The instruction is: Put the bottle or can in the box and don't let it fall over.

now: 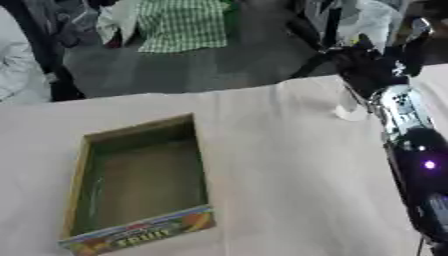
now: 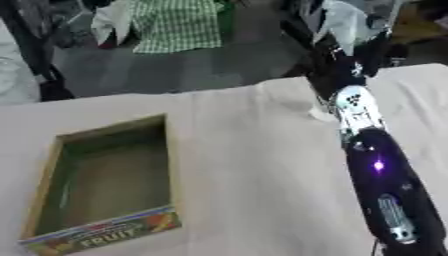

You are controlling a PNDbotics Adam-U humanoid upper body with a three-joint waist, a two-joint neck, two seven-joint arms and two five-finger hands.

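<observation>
A clear bottle (image 1: pixel 350 107) stands upright near the table's far right edge; only its lower part shows. My right hand (image 1: pixel 366 67) is a dark blurred mass right at the bottle's upper part, hiding it. The right arm runs up the right side from the lower right corner. I cannot make out whether the hand holds the bottle. The open cardboard box (image 1: pixel 77 175), with a colourful fruit label on its near wall, lies at the left of the table and has nothing inside. My left hand shows in neither view.
A pale cloth covers the table (image 1: pixel 271 175), with a broad stretch of it between the box and the bottle. The table's far edge runs just behind the bottle. Cloths and other things are beyond that edge, on the dark floor.
</observation>
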